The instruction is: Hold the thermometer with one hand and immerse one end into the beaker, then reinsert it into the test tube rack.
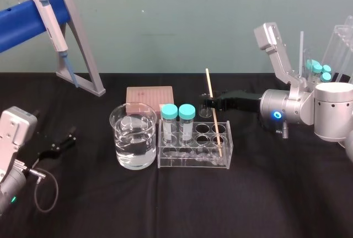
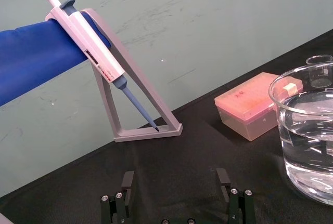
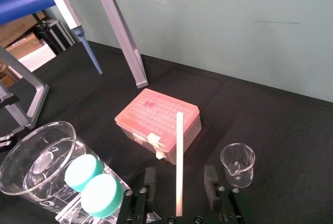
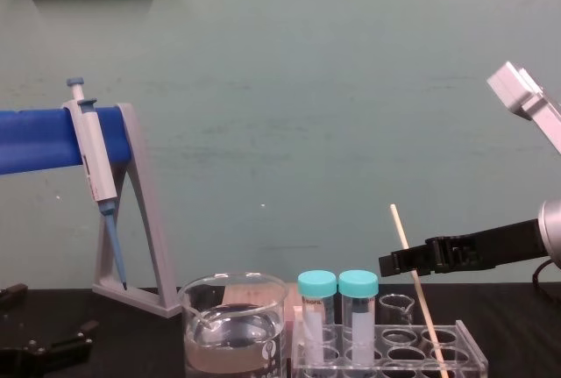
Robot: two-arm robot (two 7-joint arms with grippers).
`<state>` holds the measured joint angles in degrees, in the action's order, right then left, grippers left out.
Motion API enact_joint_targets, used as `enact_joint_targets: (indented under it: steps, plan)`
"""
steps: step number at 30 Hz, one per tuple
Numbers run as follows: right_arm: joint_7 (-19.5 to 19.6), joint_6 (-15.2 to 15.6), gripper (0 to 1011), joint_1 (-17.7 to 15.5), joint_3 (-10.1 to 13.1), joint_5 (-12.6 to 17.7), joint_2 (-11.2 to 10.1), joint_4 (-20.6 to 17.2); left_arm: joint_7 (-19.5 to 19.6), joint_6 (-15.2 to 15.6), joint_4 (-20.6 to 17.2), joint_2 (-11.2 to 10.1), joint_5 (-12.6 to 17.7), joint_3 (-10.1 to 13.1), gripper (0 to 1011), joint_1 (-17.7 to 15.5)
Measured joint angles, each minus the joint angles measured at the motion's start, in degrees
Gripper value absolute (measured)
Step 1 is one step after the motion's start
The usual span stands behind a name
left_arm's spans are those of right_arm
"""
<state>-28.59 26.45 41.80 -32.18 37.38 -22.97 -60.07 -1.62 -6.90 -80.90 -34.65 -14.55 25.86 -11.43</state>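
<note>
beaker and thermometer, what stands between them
Two teal-capped tubes, upright in the test tube rack, stand between the beaker and the thermometer, as the head view shows. The open right gripper flanks the thermometer.

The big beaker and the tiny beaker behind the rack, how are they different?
The big beaker is far wider and taller than the tiny beaker. The big beaker holds clear liquid; the tiny beaker looks empty. The big beaker stands left of the test tube rack; the tiny beaker stands behind it, by the open right gripper. Both are clear glass, spouted and upright.
</note>
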Motion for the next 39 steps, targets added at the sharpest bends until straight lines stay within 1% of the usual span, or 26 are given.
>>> enact_joint_targets:
  steps: [2, 3, 4, 6, 7, 12, 13, 14, 15, 16, 17, 18, 19, 28, 35, 39]
  plan:
    - [0.0, 0.0, 581, 0.0, 0.0, 0.0, 0.0, 0.0, 0.0, 0.0, 0.0, 0.0, 0.0, 0.0, 1004, 0.0]
    - [0.0, 0.0, 518, -0.1, 0.1, -0.1, 0.0, 0.0, 0.0, 0.0, 0.0, 0.0, 0.0, 0.0, 1004, 0.0]
    - [0.0, 0.0, 508, -0.1, 0.1, -0.1, 0.0, 0.1, 0.0, 0.0, 0.0, 0.0, 0.0, 0.0, 1004, 0.0]
    - [0.1, 0.0, 457, -0.1, 0.1, -0.3, 0.0, 0.1, 0.0, 0.0, 0.0, 0.0, 0.0, 0.0, 1004, 0.0]
    - [0.1, 0.0, 397, -0.1, 0.1, -0.4, 0.0, 0.1, 0.0, 0.0, 0.0, 0.0, 0.0, 0.0, 1004, 0.0]
    - [0.2, -0.1, 236, -0.1, 0.2, -0.7, 0.1, 0.2, 0.0, 0.0, 0.0, 0.0, 0.0, 0.0, 1004, 0.0]
    - [0.2, -0.1, 221, -0.1, 0.2, -0.7, 0.1, 0.2, 0.0, 0.0, 0.0, 0.0, 0.0, 0.0, 1004, 0.0]
    - [0.2, -0.2, 176, -0.1, 0.3, -0.9, 0.1, 0.2, 0.0, 0.0, 0.0, 0.0, 0.0, 0.0, 1004, 0.0]
    - [0.2, -0.2, 164, -0.1, 0.3, -0.9, 0.1, 0.2, 0.0, 0.0, 0.0, 0.0, 0.0, 0.0, 1004, 0.0]
    - [0.2, -0.3, 122, -0.1, 0.3, -1.0, 0.1, 0.2, 0.0, 0.0, 0.0, 0.0, 0.0, 0.0, 1004, 0.0]
    - [0.2, -0.4, 111, -0.1, 0.3, -1.1, 0.1, 0.1, 0.0, 0.0, 0.0, 0.0, 0.0, 0.0, 1004, 0.0]
    - [0.2, -0.5, 71, -0.2, 0.3, -1.2, 0.1, 0.1, 0.0, 0.0, 0.0, 0.0, 0.0, 0.0, 1004, 0.0]
    - [0.2, -0.6, 56, -0.2, 0.2, -1.3, 0.1, 0.1, 0.0, 0.0, 0.0, 0.0, 0.0, 0.0, 1004, 0.0]
    - [0.2, -0.9, 54, -0.5, 0.4, -1.8, 0.1, -0.3, 0.0, 0.0, 0.0, 0.0, 0.0, 0.0, 1004, 0.0]
    - [0.2, -1.1, 54, -1.5, 1.0, -1.7, -0.4, -2.0, 0.0, 0.0, 0.0, 0.0, 0.0, 0.0, 1004, 0.0]
    - [0.2, -1.4, 54, -2.4, 1.6, -1.2, -0.9, -3.6, 0.0, 0.0, 0.0, 0.0, 0.0, 0.0, 1004, 0.0]
